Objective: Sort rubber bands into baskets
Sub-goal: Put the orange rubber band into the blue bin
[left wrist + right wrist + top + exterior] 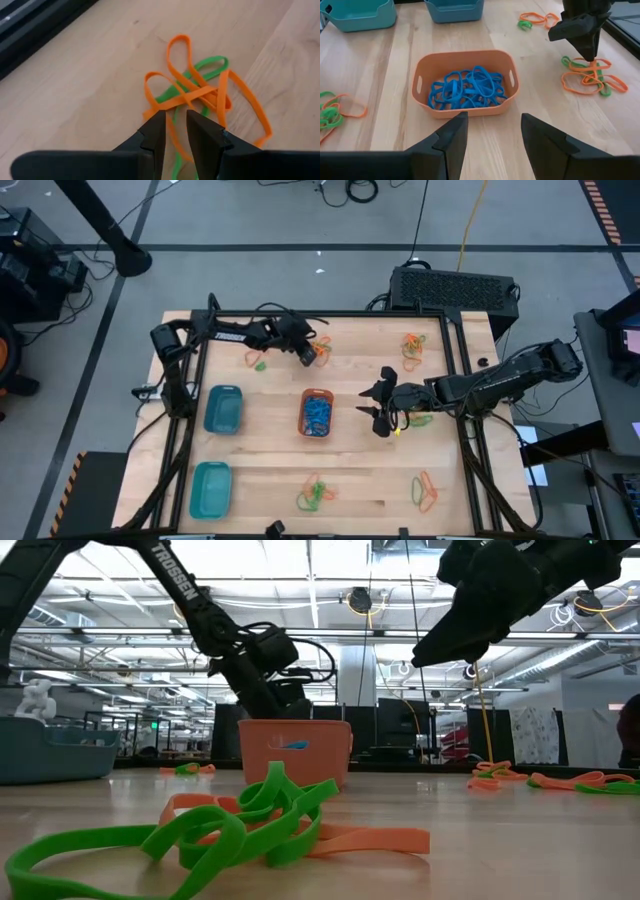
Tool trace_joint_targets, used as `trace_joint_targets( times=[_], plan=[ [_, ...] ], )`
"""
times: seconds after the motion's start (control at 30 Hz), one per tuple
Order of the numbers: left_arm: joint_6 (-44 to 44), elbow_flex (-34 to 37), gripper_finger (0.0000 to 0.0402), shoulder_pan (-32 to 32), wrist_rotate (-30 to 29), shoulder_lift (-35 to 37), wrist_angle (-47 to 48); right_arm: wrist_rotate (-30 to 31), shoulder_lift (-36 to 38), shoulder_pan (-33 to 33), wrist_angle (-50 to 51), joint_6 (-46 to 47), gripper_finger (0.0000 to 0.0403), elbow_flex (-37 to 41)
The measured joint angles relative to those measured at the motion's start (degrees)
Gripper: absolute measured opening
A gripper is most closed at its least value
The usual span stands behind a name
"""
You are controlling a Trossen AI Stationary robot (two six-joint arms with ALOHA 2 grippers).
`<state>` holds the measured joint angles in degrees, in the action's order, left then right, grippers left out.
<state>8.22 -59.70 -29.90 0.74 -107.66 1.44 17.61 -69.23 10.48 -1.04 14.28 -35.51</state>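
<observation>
My left gripper (308, 355) points down at the far middle of the table, over a tangle of orange and green rubber bands (200, 92). Its fingers are open by a narrow gap (175, 122), and strands of the tangle show through that gap. My right gripper (378, 408) hangs open above the table, right of the orange basket (317, 393). That basket holds several blue rubber bands (467, 90). Two blue-green baskets (223, 389) (211, 467) stand at the left. In the right wrist view the left gripper (592, 56) shows with its tips at the tangle (590, 80). My left gripper comes at the orange and green tangle from above, slanting down, with a fingertip (156, 120) on either side of an orange strand (176, 102). Whether the tips touch the bands I cannot tell. The tangle lies flat on the table.
More orange and green band piles lie on the wood: far left (258, 360), far right (413, 345), by the right gripper (418, 418), near middle (315, 495) and near right (425, 492). A black frame (455, 350) rims the table.
</observation>
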Motion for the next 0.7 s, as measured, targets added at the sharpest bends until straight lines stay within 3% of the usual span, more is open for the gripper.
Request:
trace_joint_targets(
  times=[0.7],
  plan=[
    [0.05, 0.02, 0.0083, 0.82, -2.54, -0.37, 1.54, -2.99, 0.00, 0.13, 0.07, 4.57, 0.0176, 0.00]
  ],
)
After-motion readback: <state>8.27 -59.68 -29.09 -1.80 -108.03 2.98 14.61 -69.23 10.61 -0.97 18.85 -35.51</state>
